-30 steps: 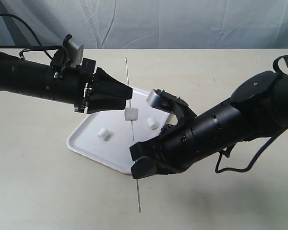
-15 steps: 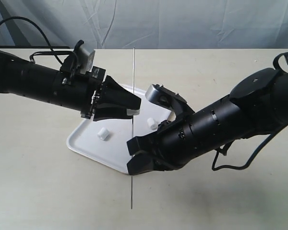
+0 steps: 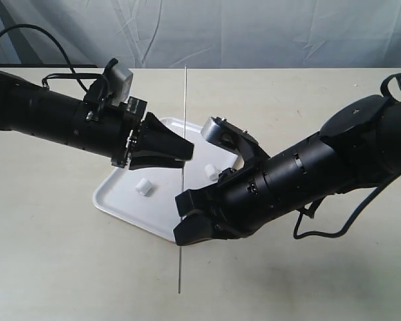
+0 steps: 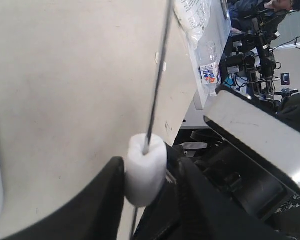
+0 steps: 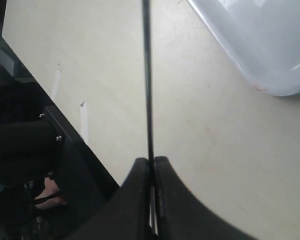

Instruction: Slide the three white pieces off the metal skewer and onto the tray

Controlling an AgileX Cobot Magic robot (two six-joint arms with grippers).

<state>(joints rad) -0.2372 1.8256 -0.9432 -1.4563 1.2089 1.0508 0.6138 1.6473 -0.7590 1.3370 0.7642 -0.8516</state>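
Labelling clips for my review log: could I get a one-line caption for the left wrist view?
Left end effector pinching a small white soft cylindrical piece threaded on a thin grey metal skewer.

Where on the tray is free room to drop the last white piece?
Free: on the tray, the strip between the loose piece left of the skewer and the near rim. Crowded: the middle, where the left gripper grips the last piece and the right gripper holds the skewer.

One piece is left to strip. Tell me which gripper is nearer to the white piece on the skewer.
Left. The left gripper clasps the white piece between its fingers. The right gripper pinches the skewer farther along, clear of the piece.
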